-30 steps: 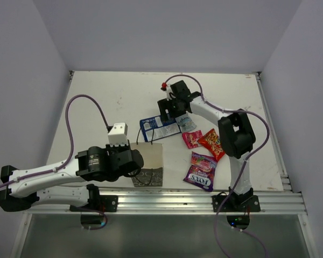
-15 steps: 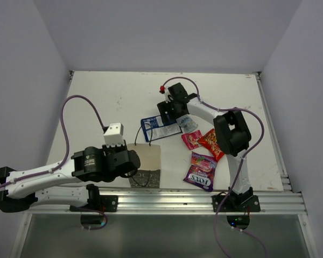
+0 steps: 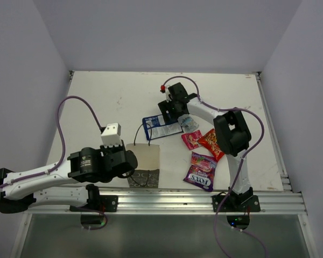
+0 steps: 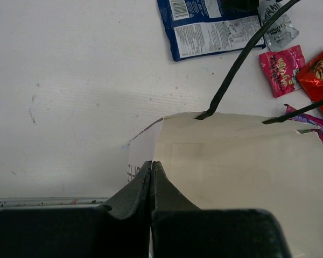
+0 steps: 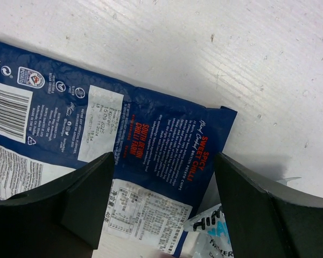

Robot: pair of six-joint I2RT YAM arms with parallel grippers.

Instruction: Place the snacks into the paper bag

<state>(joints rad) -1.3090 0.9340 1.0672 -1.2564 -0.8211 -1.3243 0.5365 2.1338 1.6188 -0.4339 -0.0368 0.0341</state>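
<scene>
Top view: my left gripper (image 3: 131,161) is clenched on the side wall of the bag (image 3: 145,156). The bag stands open right at its fingertips on the table (image 3: 102,102), with the pale inside facing up. My right gripper (image 3: 169,115) hangs spread over the blue packet (image 3: 160,129). The silver packet (image 3: 189,123) lies just beside that gripper, at the blue packet's corner. The pink packet (image 3: 191,140) and red packet (image 3: 211,144) lie farther from that gripper, back towards its arm's base, and the Fox's packet (image 3: 201,171) is farther back again. All five snacks are outside the bag.

Left wrist view: the two dark fingers (image 4: 134,193) are pressed together with the bag's wall pinched between them. The bag (image 4: 237,166) opens ahead and to the right of the fingertips. A black cord (image 4: 231,83) rises from its far rim. Beyond the bag, straight ahead, lies the blue packet (image 4: 212,32). The silver packet (image 4: 277,27) is to its right. The pink packet (image 4: 281,70) and red packet (image 4: 318,78) lie ahead-right, nearer the bag. A sliver of the Fox's packet (image 4: 312,119) shows past the bag's right corner.

Right wrist view: the gripper (image 5: 162,166) is released, with its fingers (image 5: 86,199) wide apart on either side of the blue packet (image 5: 124,140). The packet lies flat, printed back up, between and ahead of them. I cannot tell whether the fingertips touch it. The silver packet (image 5: 212,236) peeks in between the fingers, close in, overlapping the blue packet's edge.
</scene>
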